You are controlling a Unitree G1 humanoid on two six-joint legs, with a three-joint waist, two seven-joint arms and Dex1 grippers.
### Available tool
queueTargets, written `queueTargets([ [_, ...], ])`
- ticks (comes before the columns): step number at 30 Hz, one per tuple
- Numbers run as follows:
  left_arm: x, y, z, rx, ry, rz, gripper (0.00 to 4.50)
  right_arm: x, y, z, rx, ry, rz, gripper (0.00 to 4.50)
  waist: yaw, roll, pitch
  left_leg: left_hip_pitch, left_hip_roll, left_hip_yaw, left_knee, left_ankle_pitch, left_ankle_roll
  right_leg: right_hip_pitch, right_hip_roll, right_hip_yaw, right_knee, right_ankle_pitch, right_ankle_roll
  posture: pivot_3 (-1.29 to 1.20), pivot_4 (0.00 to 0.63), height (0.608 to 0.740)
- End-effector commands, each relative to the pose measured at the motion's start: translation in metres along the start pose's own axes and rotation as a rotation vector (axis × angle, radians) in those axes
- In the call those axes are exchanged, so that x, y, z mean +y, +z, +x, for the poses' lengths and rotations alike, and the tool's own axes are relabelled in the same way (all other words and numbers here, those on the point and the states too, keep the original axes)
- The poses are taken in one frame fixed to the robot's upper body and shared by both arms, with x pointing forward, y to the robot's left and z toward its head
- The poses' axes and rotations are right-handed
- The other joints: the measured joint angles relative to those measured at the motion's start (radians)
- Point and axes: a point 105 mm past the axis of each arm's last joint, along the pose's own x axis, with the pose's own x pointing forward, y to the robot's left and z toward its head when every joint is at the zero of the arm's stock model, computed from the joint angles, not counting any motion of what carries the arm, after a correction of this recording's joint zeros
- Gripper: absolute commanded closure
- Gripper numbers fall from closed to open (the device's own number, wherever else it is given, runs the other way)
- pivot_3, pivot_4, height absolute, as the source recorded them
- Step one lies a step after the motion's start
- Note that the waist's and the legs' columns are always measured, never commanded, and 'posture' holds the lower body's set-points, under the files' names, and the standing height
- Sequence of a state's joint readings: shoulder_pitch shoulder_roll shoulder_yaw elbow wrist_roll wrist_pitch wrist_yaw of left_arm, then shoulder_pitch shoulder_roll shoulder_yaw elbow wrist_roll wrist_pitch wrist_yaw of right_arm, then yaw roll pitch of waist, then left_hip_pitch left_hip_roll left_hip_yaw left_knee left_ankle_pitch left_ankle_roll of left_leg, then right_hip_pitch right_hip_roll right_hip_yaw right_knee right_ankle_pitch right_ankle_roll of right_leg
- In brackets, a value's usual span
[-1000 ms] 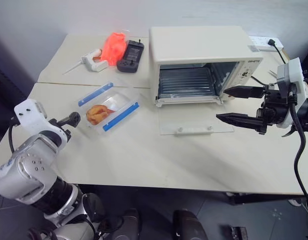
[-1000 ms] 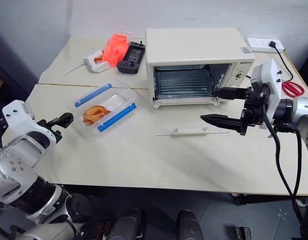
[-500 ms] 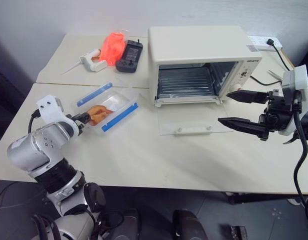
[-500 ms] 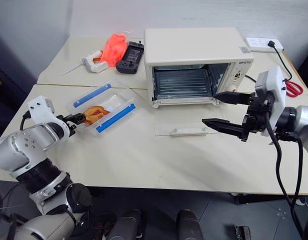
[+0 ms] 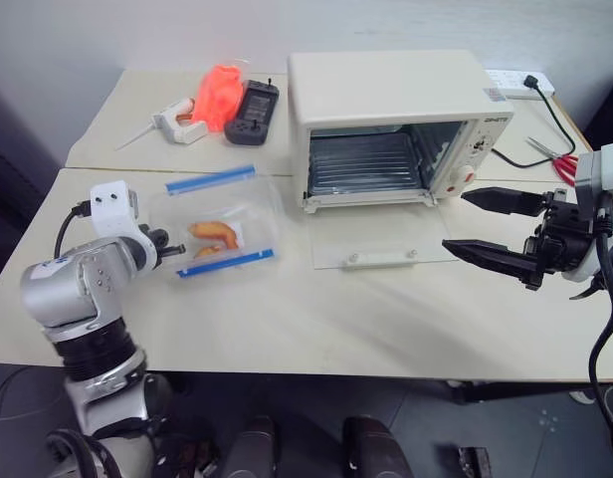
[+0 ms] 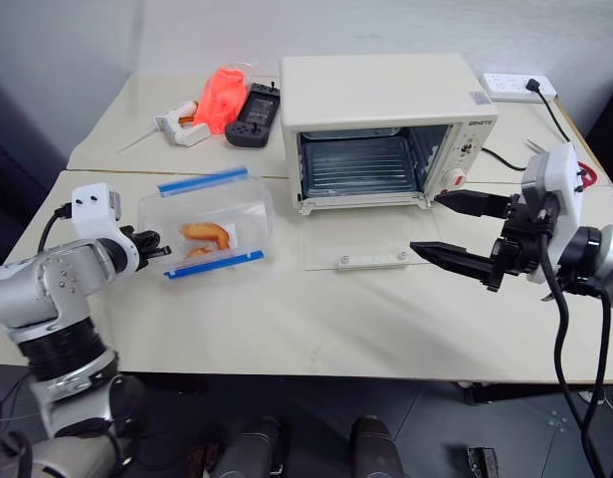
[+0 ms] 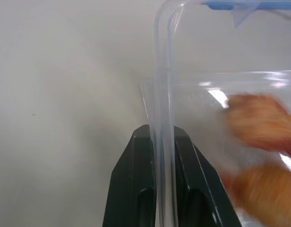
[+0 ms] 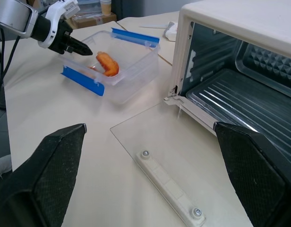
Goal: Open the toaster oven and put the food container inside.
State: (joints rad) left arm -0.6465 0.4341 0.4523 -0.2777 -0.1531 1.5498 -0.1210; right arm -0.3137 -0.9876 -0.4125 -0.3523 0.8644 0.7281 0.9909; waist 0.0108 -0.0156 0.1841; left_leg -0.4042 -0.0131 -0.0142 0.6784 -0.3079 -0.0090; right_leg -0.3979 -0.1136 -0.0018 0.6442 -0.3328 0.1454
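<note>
Food container [image 5: 222,231]: located on the table [image 5: 287,309], to the left of the toaster oven [image 5: 391,124] and close to its opening. It is seen tipped, the near-left end raised off the table surface.
Contents: orange-brown pieces are visible through the clear wall; they appear few, so the load is judged light.
Construction: thin clear plastic with blue clip strips along the two long sides. The wall is judged moderately stiff but liable to flex, and smooth enough to slip between narrow fingers.
Left gripper [image 7: 160,135]: the fingers are closed on the rim of the container's short end, with the wall pinched between them, as shown in the left wrist view.
Grip assessment: a single-edge pinch at one end is judged adequate for a light box but prone to let it swing or rotate; the container is best kept low and level so the food is not shifted.
Alternative hold: the long sides carry the clip strips and are judged less suitable, as a clip could be sprung.
Right gripper [image 5: 496,231]: the fingers are spread wide with nothing between them; it is held above the table to the right of the glass door [image 5: 386,249].
Toaster oven: the door is folded down flat on the table and the rack inside is bare, so the opening step is judged complete.
Risk: the lowered glass door lies in the approach path and should not be struck or loaded.
</note>
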Motion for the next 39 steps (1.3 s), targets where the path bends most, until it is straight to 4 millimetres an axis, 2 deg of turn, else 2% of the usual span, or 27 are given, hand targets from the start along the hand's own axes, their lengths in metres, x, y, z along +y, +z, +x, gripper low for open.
queueTargets([
  [1, -0.014, 0.014, -0.023, -0.031, -0.123, 0.135, 4.46, 0.001, 0.01, -0.009, -0.008, -0.016, -0.04, 0.0, 0.0, 0.0, 0.0, 0.0, 0.001, 0.0, 0.0, 0.0, 0.0, 0.0, 0.0, 0.0, 0.0, 0.0, 0.0, 0.0, 0.15, 0.74],
  [5, -0.041, 0.019, -0.033, -0.032, -0.281, 0.235, 4.46, 0.0, 0.007, -0.012, 0.008, -0.032, -0.03, 0.0, 0.01, 0.0, 0.0, -0.001, 0.004, 0.0, 0.0, 0.0, 0.0, 0.0, -0.001, 0.0, -0.001, 0.0, 0.0, 0.0, 0.15, 0.74],
  [10, -0.073, 0.034, -0.036, -0.052, -0.418, 0.263, 4.46, 0.002, 0.002, -0.016, 0.02, -0.055, -0.014, 0.0, 0.015, -0.001, 0.001, -0.001, 0.003, -0.002, 0.001, 0.0, 0.001, 0.002, -0.001, -0.001, -0.004, 0.0, 0.0, 0.0, 0.15, 0.74],
  [18, -0.143, 0.051, -0.027, -0.005, -0.598, 0.327, 4.46, 0.009, 0.0, -0.02, 0.028, -0.088, -0.002, 0.0, 0.013, -0.001, 0.001, -0.001, -0.002, -0.001, 0.001, 0.0, 0.001, 0.002, 0.0, -0.001, -0.002, 0.0, 0.0, 0.0, 0.15, 0.74],
  [22, -0.181, 0.053, -0.014, 0.002, -0.657, 0.379, 4.46, 0.014, -0.005, -0.031, 0.033, -0.118, 0.007, 0.0, 0.015, -0.001, 0.001, -0.001, -0.002, -0.002, 0.001, 0.0, 0.001, 0.002, 0.0, -0.001, -0.002, 0.0, 0.0, 0.0, 0.15, 0.74],
  [27, -0.201, 0.054, 0.001, 0.014, -0.66, 0.362, 4.46, 0.019, -0.012, -0.039, 0.038, -0.152, 0.013, 0.0, 0.013, -0.002, 0.001, -0.001, -0.004, -0.001, 0.001, 0.0, 0.002, 0.002, -0.001, -0.001, -0.002, 0.0, 0.0, 0.0, 0.15, 0.74],
  [32, -0.213, 0.053, 0.015, 0.024, -0.624, 0.305, 4.46, 0.021, -0.016, -0.042, 0.04, -0.184, 0.011, 0.0, 0.013, -0.002, 0.001, -0.001, -0.003, 0.0, 0.001, 0.0, 0.002, 0.002, -0.001, 0.0, -0.001, 0.0, 0.001, 0.0, 0.15, 0.74],
  [39, -0.227, 0.047, 0.023, 0.035, -0.588, 0.276, 4.46, 0.019, -0.014, -0.045, 0.04, -0.209, 0.007, 0.0, 0.016, -0.002, 0.001, -0.001, -0.004, -0.001, 0.002, 0.0, 0.002, 0.002, -0.001, 0.0, -0.001, 0.0, 0.001, 0.0, 0.15, 0.74],
])
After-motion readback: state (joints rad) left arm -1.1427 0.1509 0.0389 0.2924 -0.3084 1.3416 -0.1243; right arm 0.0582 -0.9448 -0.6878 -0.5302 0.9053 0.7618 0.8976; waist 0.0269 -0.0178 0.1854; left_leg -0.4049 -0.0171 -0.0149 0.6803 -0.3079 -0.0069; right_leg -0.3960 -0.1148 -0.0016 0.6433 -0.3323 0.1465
